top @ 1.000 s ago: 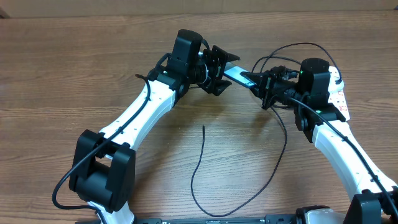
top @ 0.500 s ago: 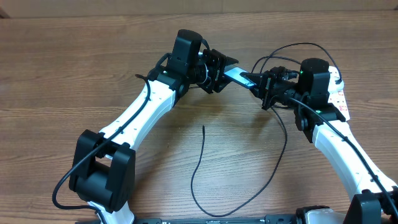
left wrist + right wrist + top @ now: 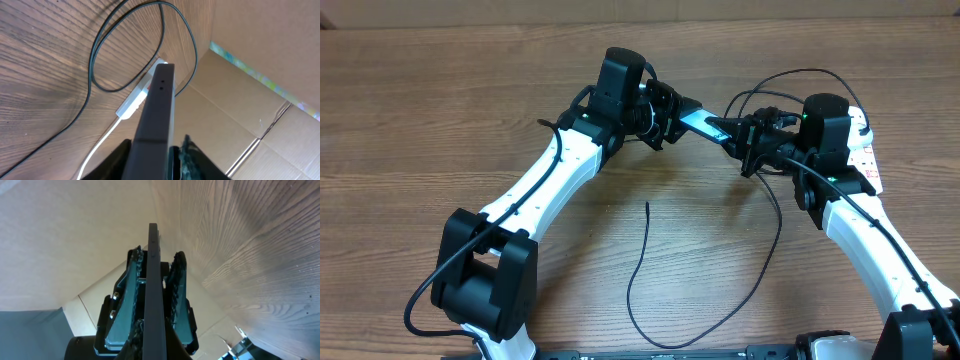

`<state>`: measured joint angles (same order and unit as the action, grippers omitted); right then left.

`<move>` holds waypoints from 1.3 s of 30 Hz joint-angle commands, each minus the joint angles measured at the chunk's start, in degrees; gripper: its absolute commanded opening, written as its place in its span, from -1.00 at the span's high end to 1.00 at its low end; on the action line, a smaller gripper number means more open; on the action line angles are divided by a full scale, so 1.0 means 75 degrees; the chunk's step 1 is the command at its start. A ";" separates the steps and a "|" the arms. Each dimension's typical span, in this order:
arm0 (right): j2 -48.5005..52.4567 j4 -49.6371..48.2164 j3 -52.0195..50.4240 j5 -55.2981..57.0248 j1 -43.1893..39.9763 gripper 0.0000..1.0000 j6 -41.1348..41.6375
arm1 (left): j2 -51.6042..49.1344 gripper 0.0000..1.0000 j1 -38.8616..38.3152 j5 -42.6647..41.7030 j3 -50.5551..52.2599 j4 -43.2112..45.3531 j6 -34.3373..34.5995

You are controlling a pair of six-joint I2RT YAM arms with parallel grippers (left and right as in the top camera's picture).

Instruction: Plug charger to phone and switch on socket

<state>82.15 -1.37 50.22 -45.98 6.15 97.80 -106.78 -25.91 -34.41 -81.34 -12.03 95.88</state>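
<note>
The phone (image 3: pixel 698 122), cyan screen up, hangs above the table between both arms. My right gripper (image 3: pixel 728 128) is shut on its right end; the right wrist view shows the phone (image 3: pixel 153 255) edge-on, running out from my right gripper (image 3: pixel 152 352). My left gripper (image 3: pixel 670 112) straddles the other end. In the left wrist view its fingers (image 3: pixel 125 150) sit tight beside the phone (image 3: pixel 157 110), but contact on both sides is not clear. The charger (image 3: pixel 638 270) lies slack on the table with its tip (image 3: pixel 648 205) free. The socket (image 3: pixel 869 160) is mostly under my right arm.
Black cable loops (image 3: pixel 92 65) lie beside the white socket (image 3: pixel 137 97) and its thick white cord (image 3: pixel 97 147). A cardboard wall (image 3: pixel 240 100) stands along the far table edge. Bare wood (image 3: pixel 440 120) stretches to the left.
The left gripper's jaws have narrowed steadily around the phone's end. The phone, the right gripper and the cable have stayed where they were.
</note>
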 commanded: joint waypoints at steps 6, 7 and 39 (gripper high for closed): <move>-0.0020 -0.0102 0.0163 -0.0166 0.0038 0.93 -0.0076 | 0.0023 0.42 -0.0052 0.0047 0.0038 -0.0015 -0.0009; -0.0020 -0.0102 0.0163 -0.0166 0.0038 0.93 -0.0073 | 0.0023 0.42 -0.0052 0.0044 0.0038 -0.0015 -0.0009; -0.0020 -0.0189 0.0163 -0.0166 0.0038 0.73 -0.0073 | 0.0023 0.91 -0.0052 -0.0114 0.0038 -0.0015 -0.0216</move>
<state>82.15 -1.58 50.22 -46.11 6.13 99.59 -106.78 -25.91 -34.46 -81.34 -11.75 96.92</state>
